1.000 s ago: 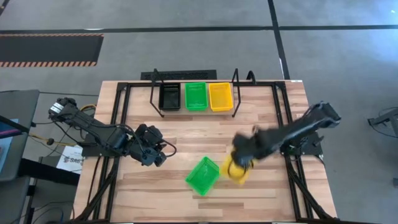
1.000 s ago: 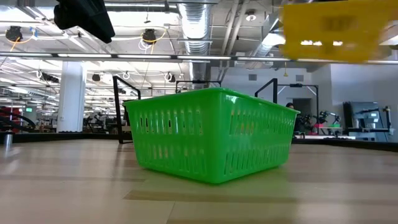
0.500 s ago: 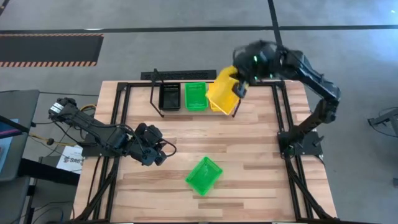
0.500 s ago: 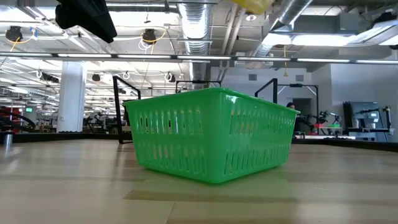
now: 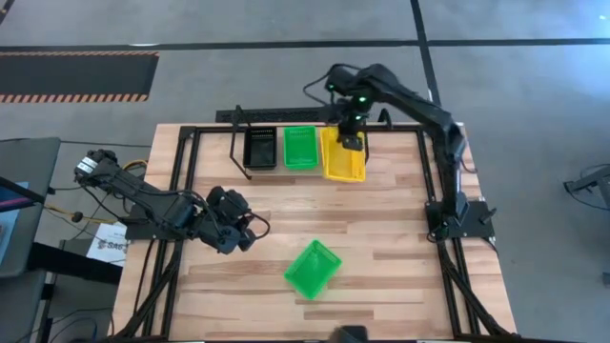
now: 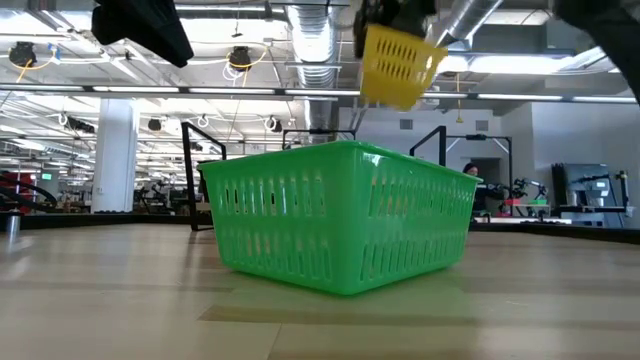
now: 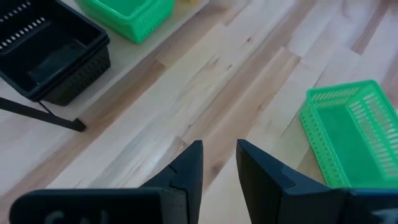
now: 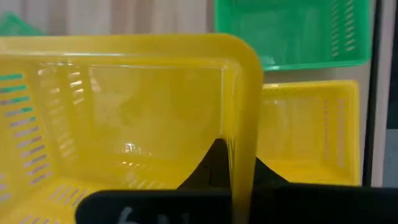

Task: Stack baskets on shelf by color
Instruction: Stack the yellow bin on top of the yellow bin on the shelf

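Observation:
My right gripper (image 5: 352,136) is shut on a yellow basket (image 5: 343,160) and holds it tilted in the air (image 6: 398,62) over the right end of the shelf (image 5: 280,170). On the shelf stand a black basket (image 5: 260,148), a green basket (image 5: 300,147) and a yellow one (image 8: 311,130) under the held basket. Another green basket (image 5: 313,269) rests on its base on the tabletop, near the front edge. My left gripper (image 7: 219,163) hovers open above the table, left of that green basket, touching nothing. My right gripper holds the yellow basket by one wall close to a corner of the rim (image 8: 246,106). One finger (image 8: 211,163) is inside the basket and the other (image 8: 266,174) is outside. The fingers come from above, pointing down. The basket is lifted clear and hangs tilted.
Black wire uprights (image 5: 362,122) stand at both ends of the shelf, the right one just beside the held basket. A black frame (image 5: 186,181) runs along the table's edges. Bare wood lies between the shelf and the green basket on the table.
My right gripper has carried the yellow basket from the table's near right part, up and toward the far edge. It swung high over the shelf and has come down over the shelf's right end. The green basket on the table and my left arm have kept still.

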Robot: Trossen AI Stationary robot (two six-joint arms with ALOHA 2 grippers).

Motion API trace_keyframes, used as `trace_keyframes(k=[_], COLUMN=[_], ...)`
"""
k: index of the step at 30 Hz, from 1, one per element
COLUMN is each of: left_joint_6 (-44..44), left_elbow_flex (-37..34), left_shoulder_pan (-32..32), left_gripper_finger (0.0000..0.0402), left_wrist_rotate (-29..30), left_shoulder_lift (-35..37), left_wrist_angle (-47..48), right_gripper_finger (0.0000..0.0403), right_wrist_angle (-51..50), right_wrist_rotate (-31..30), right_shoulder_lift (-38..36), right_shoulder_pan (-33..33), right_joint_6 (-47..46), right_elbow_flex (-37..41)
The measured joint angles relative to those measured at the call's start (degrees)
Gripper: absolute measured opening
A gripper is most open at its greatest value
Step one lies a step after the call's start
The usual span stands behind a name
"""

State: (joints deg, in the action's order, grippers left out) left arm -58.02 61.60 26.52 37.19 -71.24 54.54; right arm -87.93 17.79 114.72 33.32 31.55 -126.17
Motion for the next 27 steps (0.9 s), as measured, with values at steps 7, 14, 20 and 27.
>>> trace_keyframes(k=[7,14,20,27], left_joint_6=[-2.89,-5.05,-5.05,-6.43], left_elbow_flex=[0.00,0.00,0.00,0.00], left_shoulder_pan=[0.00,0.00,0.00,-0.52], left_gripper_finger=[0.0084,0.0084,0.0084,0.0084], left_wrist_rotate=[1.26,2.40,2.53,2.11], left_shoulder_lift=[0.00,0.00,0.00,-0.02], left_wrist_angle=[0.02,0.17,1.78,3.83], right_gripper_finger=[0.0000,0.0000,0.0000,0.0000], right_wrist_angle=[6.29,7.99,11.45,13.50], right_wrist_rotate=[0.27,-1.30,-1.72,-1.90], right_shoulder_lift=[6.21,8.28,8.35,9.44], right_shoulder_pan=[2.13,5.56,8.70,10.09], right_joint_6=[7.43,11.72,14.81,15.56], right_elbow_flex=[-0.11,-0.15,-0.11,-0.09])
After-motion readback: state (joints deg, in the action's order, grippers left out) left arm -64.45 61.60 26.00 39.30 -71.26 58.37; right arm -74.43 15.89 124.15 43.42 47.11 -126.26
